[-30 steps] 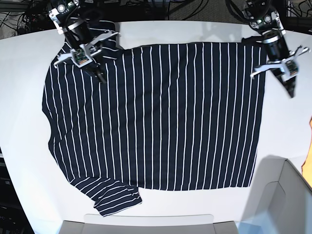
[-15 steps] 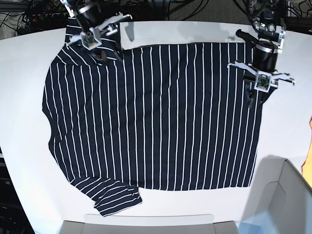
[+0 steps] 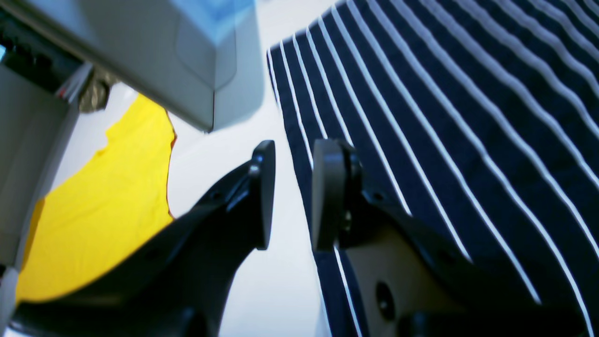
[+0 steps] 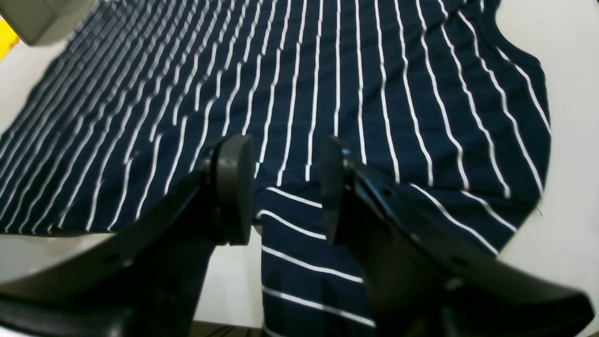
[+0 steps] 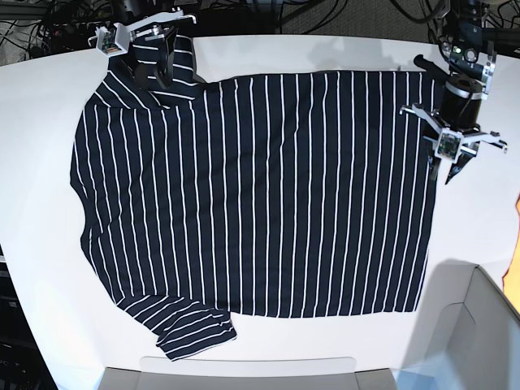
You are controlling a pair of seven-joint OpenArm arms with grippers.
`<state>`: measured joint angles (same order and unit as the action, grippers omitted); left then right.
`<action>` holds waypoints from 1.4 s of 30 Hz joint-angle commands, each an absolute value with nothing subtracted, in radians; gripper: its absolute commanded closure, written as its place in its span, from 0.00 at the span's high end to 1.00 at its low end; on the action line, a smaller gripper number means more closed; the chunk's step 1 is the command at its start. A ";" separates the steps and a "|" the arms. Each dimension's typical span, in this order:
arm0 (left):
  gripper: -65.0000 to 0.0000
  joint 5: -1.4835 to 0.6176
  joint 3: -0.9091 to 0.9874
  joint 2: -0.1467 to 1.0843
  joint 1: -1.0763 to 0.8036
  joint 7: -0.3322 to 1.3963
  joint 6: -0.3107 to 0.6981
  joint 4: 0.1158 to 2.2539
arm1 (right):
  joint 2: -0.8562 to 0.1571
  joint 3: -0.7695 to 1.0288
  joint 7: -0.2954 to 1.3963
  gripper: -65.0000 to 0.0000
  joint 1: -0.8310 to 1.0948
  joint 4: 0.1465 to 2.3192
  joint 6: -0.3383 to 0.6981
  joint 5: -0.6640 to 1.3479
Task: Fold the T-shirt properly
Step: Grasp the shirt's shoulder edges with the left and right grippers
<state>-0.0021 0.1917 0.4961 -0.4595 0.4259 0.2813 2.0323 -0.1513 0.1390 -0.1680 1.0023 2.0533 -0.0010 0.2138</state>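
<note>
Showing no readable writing: T-shirt [image 5: 260,195]

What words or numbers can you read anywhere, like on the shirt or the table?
None: no words, numbers or signs show in any view.
The T-shirt has only plain white stripes.
The yellow cloth and the table are blank.

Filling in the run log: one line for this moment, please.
T-shirt: spread flat on table | left gripper: open, at shirt edge | right gripper: open, over sleeve

Navy white-pinstriped T-shirt [image 5: 260,195], white table [image 5: 41,122], yellow cloth [image 3: 107,196]
</note>
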 commanded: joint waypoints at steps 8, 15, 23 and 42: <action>0.23 0.038 0.162 0.515 -0.410 0.386 0.263 2.051 | -0.246 0.145 -0.196 0.37 1.012 2.069 -0.002 0.226; 0.23 -0.001 0.168 0.440 -0.389 0.395 0.260 2.055 | -0.305 0.300 -0.113 0.37 1.018 2.058 -0.002 0.441; 0.23 -0.007 0.171 0.271 -0.483 0.389 0.260 2.055 | -0.369 0.498 0.105 0.37 1.018 1.949 0.002 0.685; 0.23 -0.007 0.171 0.231 -0.492 0.395 0.260 2.055 | -0.398 0.364 0.214 0.37 0.869 1.635 0.114 0.794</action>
<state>-0.0017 0.1665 0.2241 -0.4934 0.4191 0.2665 2.0354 -0.3901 0.3626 0.1799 0.8539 1.6367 0.1246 0.7979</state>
